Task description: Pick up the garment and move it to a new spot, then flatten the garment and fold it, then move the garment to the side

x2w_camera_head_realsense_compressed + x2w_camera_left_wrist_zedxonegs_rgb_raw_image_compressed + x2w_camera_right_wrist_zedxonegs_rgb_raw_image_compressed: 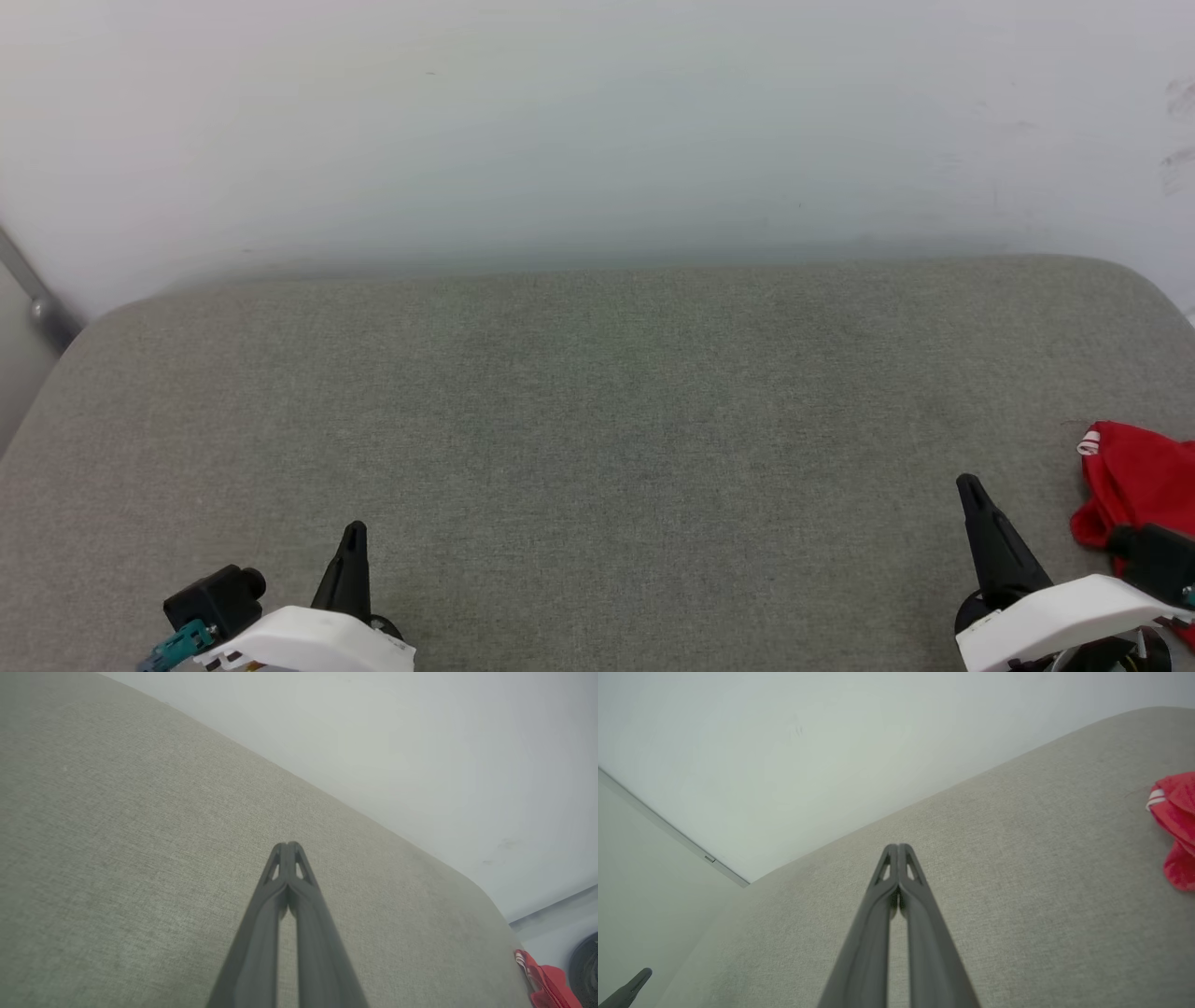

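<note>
We look down on a table (pixel 597 420) covered in grey woven cloth, its corners rounded, set against a pale wall (pixel 597 121). A grey strip (pixel 33 289) runs down the wall at the far left.

The garment (pixel 1134 485) lies bunched at the table's right edge, a red heap with a short piece of red-and-white striped trim at its upper left. It is too crumpled for us to read any letters or number on it.

Our left pincer (pixel 355 534) sits at the lower left of the head view, over bare cloth and well apart from the garment. Its two dark fingers are pressed together and hold nothing. The left wrist view confirms this: the fingers meet at the tip, with grey weave behind them and the garment small in the lower right corner, at the table's edge.

Our right pincer (pixel 969 485) sits at the lower right, near the garment but not touching it. Its fingers are likewise together and empty. In the right wrist view the tips meet over the cloth, the garment lies off at the right edge, and the tip of the left pincer shows in the lower left corner.
</note>
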Controlling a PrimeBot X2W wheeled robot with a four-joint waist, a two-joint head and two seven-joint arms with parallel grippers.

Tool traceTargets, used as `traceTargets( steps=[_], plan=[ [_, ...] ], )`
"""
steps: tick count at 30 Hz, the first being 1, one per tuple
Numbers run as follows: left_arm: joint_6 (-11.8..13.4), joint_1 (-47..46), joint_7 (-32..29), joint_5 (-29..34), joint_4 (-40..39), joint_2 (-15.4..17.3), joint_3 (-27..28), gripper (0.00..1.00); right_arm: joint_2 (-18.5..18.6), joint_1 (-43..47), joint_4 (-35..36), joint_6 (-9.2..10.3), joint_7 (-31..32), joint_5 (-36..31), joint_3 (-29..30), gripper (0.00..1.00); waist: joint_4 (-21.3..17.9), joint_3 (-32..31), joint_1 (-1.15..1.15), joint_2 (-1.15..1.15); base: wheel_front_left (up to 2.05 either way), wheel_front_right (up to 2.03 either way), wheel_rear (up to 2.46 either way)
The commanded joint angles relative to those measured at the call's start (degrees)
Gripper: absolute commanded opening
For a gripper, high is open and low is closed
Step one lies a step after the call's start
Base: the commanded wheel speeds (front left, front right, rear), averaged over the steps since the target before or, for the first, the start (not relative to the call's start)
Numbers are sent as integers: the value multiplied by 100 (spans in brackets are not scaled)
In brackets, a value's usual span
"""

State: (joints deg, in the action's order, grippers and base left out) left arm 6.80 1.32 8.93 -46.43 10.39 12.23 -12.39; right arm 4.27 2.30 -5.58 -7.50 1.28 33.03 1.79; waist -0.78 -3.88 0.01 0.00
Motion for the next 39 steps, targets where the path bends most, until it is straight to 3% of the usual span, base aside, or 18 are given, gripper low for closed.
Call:
traceTargets(
  steps=[1,39],
  plan=[
    [-58,-192,-46,-168,-54,-5,102,0,-8,-198,44,0,19,218,33,0,1,5,0,0,0,0,0],
    [-743,-493,-758,-2378,140,-438,953,0,-75,-553,-389,0,269,3030,255,0,31,158,-1,0,0,0,0]
  ],
)
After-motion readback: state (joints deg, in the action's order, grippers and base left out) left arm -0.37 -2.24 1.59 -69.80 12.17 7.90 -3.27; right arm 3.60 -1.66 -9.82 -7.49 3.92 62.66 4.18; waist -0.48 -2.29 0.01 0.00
